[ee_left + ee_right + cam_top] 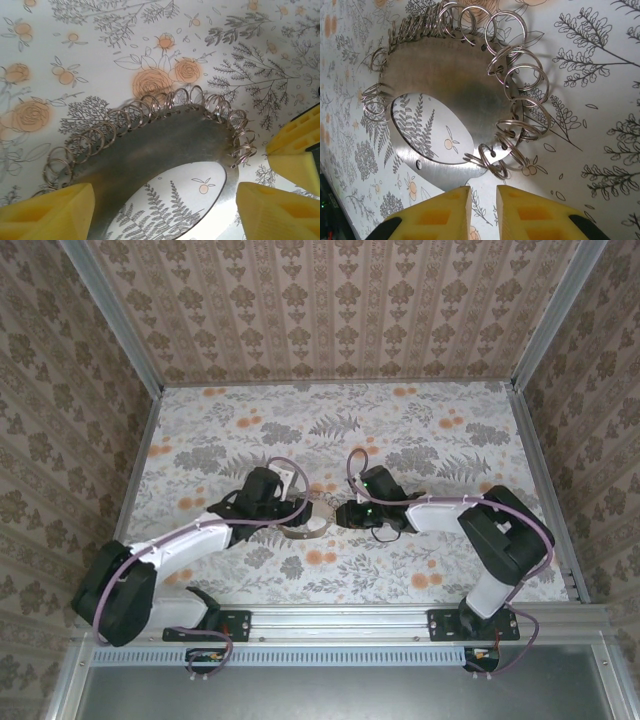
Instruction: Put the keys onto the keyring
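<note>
The keyring [165, 150] is a flat grey metal loop lying on the floral cloth, with several small split rings [520, 75] threaded through holes along its outer edge. It also shows as a small loop [318, 527] between the two arms. My left gripper [165, 215] stands open, its yellow fingers [47, 210] set wide on either side of the loop's band. My right gripper [484, 210] sits at the loop's near edge, fingers [535, 215] a narrow gap apart with only cloth showing between them. The keys are out of view.
The table [420, 430] is covered with a floral cloth and boxed in by patterned walls [330, 310] on three sides. A metal rail [340, 622] carrying both arm bases runs along the near edge. Both arms reach in to the table's middle.
</note>
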Available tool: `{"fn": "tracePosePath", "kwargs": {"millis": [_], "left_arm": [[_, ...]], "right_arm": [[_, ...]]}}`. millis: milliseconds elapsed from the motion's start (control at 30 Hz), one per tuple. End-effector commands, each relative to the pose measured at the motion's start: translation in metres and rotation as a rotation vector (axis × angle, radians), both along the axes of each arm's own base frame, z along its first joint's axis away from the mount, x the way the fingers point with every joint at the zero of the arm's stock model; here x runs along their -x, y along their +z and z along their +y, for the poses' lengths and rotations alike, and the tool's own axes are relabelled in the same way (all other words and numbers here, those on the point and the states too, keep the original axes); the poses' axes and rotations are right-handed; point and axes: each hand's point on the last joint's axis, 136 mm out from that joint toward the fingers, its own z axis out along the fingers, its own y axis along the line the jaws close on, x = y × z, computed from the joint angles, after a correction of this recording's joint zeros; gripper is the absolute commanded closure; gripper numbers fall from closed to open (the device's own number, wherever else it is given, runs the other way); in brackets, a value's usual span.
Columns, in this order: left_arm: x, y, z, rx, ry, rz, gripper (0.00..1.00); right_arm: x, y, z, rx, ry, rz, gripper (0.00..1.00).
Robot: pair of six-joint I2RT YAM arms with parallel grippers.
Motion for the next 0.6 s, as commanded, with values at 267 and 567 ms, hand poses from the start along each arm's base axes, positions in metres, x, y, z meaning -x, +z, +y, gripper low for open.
{"fn": "tracePosePath", "kwargs": {"millis": [267,567], "left_arm": [[-0.004,0.045,0.031,0.195,0.107,-0.133,0.00],[-0.003,0.044,0.038,0.169,0.111,-0.065,0.00]], "right_arm": [[-0.014,0.002,0.018,-0.033,0.006,0.003,0.79],[-0.023,0.007,0.023,-0.027,0.009,-0.006,0.79]]}}
